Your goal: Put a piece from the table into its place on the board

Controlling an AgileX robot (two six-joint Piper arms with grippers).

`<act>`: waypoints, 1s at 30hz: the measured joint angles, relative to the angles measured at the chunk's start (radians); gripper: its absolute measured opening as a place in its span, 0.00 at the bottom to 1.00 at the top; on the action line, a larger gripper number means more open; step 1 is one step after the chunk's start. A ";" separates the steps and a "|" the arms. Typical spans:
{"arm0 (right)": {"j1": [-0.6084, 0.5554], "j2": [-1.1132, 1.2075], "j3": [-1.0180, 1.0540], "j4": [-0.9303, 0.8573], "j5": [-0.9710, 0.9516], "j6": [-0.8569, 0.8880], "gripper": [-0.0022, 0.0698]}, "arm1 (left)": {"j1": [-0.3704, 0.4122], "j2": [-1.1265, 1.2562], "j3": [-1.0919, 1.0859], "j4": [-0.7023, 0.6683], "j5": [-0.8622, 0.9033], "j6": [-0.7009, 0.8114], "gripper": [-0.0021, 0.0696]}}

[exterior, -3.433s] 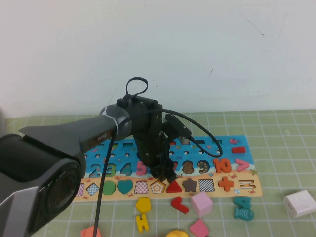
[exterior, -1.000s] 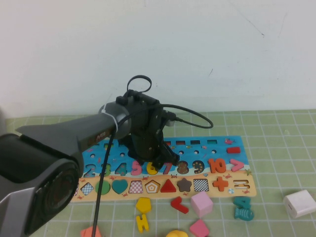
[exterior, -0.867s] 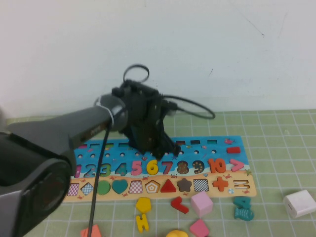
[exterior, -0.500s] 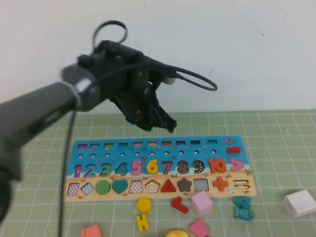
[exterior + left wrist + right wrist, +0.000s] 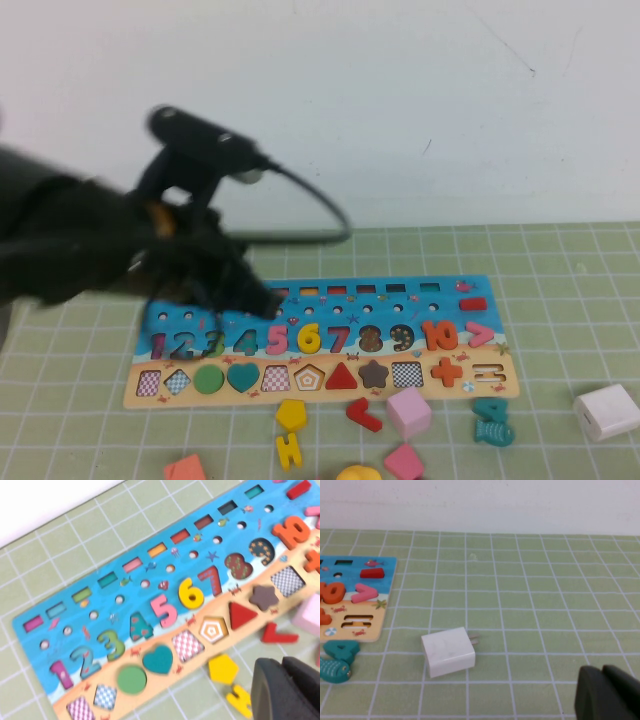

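The piece, a bright-yellow numeral 6 (image 5: 308,339) (image 5: 191,592), lies flat in its place on the board (image 5: 400,300) (image 5: 197,537), between the pink 5 and the red 7. The board rests on the green gridded table (image 5: 560,260). My left gripper (image 5: 262,298) (image 5: 282,662) hangs blurred above the board's left half, shut and holding nothing. The right gripper (image 5: 602,672) is out of the high view; its wrist view shows it shut and empty over bare mat to the right of the board.
In front of the board lie a yellow pentagon (image 5: 290,413), a yellow H-like piece (image 5: 288,450), a red angle (image 5: 363,413), a pink cube (image 5: 408,411) and a teal fish (image 5: 493,422). A white plug block (image 5: 606,411) (image 5: 448,651) sits at the right.
My left gripper let go of the yellow 6, rose off the board, closed and swung left. The 6 stays in its slot.
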 joint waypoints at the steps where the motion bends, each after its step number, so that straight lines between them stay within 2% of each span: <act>1: 0.000 0.000 0.000 0.000 0.000 0.000 0.03 | 0.000 -0.043 0.034 0.000 -0.002 0.000 0.03; 14: 0.000 0.000 0.000 0.000 0.000 0.000 0.03 | 0.000 -0.608 0.406 -0.001 -0.041 -0.080 0.03; 22: 0.000 0.000 0.000 0.000 0.000 0.000 0.03 | 0.000 -0.872 0.466 0.020 0.161 -0.102 0.03; 26: 0.000 0.000 0.000 0.000 0.000 0.000 0.03 | 0.000 -0.960 0.480 0.087 0.255 -0.147 0.03; 30: 0.000 0.000 0.000 0.000 0.000 0.000 0.03 | 0.000 -1.040 0.577 0.196 0.246 -0.249 0.03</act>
